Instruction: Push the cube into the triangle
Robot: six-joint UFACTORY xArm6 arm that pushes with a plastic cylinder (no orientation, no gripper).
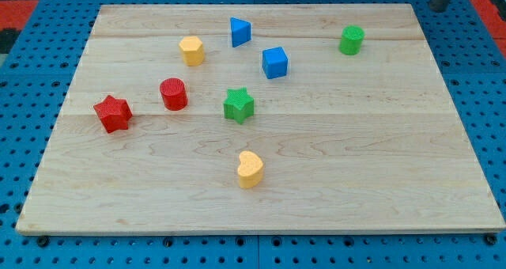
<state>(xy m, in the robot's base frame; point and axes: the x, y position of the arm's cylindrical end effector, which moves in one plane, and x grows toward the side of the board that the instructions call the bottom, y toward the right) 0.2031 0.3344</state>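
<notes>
The blue cube [275, 62] sits just right of and below the blue triangle [239, 32], near but apart. The rod's end [439, 5] holds nothing, hovering by the board's top-right corner. Best approach: come round to the cube's lower-right face, push up-left.

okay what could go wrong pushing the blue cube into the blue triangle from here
1. My tip sits off the board at the view's top right, so its path to the blue cube passes near the green cylinder and could knock it.
2. An off-centre push could slide the cube past the blue triangle toward the yellow block.
</notes>
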